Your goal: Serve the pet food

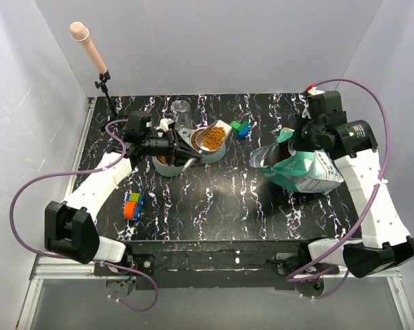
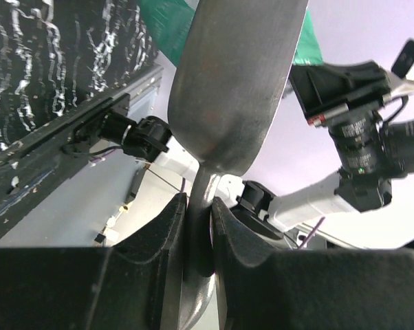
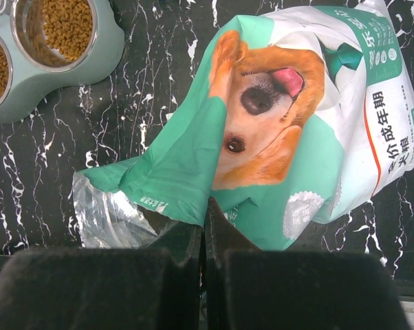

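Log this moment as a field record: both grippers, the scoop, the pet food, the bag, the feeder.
left gripper: shut on the scoop's handle
scoop: metal, loaded, held above the feeder
pet food: orange-brown pellets heaped in the scoop; more lies in both feeder bowls
right gripper: shut on an edge of the bag
bag: teal and white, dog print, mouth open, right of the feeder
feeder: pale green, two metal bowls

The pet food (image 1: 212,136) is small orange-brown dry pellets. A heap fills the metal scoop (image 2: 234,82); more lies in both feeder (image 3: 107,51) wells.
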### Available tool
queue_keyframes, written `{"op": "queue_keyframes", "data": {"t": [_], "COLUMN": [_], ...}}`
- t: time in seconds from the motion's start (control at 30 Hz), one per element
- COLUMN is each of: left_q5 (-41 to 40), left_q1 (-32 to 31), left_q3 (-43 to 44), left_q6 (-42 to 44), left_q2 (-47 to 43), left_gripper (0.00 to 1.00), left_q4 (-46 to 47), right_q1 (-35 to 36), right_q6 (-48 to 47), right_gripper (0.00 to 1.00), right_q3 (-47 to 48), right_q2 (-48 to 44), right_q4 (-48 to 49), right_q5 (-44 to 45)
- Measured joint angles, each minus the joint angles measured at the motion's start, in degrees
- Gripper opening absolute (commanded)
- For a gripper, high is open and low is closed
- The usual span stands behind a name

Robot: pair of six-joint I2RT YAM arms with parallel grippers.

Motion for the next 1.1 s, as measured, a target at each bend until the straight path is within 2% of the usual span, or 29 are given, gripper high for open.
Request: {"op": "queue_keyframes", "data": {"t": [0.33,0.63,0.9,1.1], "left_q5": [-5.22,-9.88,-11.82,-12.92], "left_q1": [2.47,3.21,4.50,4.61], "left_q3": [-1.49,1.33,6.19,15.02], "left_q6": [4.92,7.26,7.72,10.27], "left_q2": [3.87,13.64,18.99,25.20], "left_gripper": [0.00,0.00,0.00,0.00], "left_q4": [-4.55,-10.14,-14.34,-22.01], "right_q1": [-0.24,-0.24,-0.26,-0.26], "right_q6": [0.22,0.66,1.70,1.99], "right_gripper": [0.01,0.01,0.01,0.01], "right_q3": [-3.98,-8.85,-14.80,-17.27], "right_q2": [-3.32,-6.82,-12.17,-14.47], "right_q4": [0.28,2.36,3.26,3.85], "right_q5": [-2.29,-4.39,-5.79,-6.05]}}
